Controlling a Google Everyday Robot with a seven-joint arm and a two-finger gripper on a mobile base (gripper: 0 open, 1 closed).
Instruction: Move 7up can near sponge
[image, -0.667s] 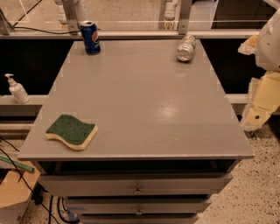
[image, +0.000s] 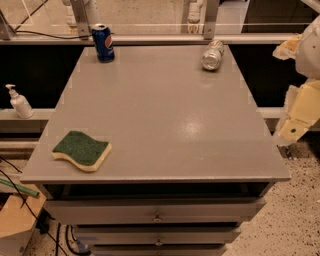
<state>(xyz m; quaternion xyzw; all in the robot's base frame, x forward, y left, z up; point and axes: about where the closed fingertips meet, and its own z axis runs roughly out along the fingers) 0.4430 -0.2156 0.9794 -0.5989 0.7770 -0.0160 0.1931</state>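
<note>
While 7up can (image: 213, 55) lies tipped far back, tool (image: 295, 120) hangs well right, opening indiscernible.

Lab-like workspace: grey drawer table (image: 165, 125), speckled floor (image: 295, 220), loose cables (image: 50, 35), claw (image: 294, 129) at right.

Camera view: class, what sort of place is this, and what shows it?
Probably a robot lab or workshop: grey drawer cabinet, floor cables, pump bottle. The end effector hangs right of the cabinet.
</note>
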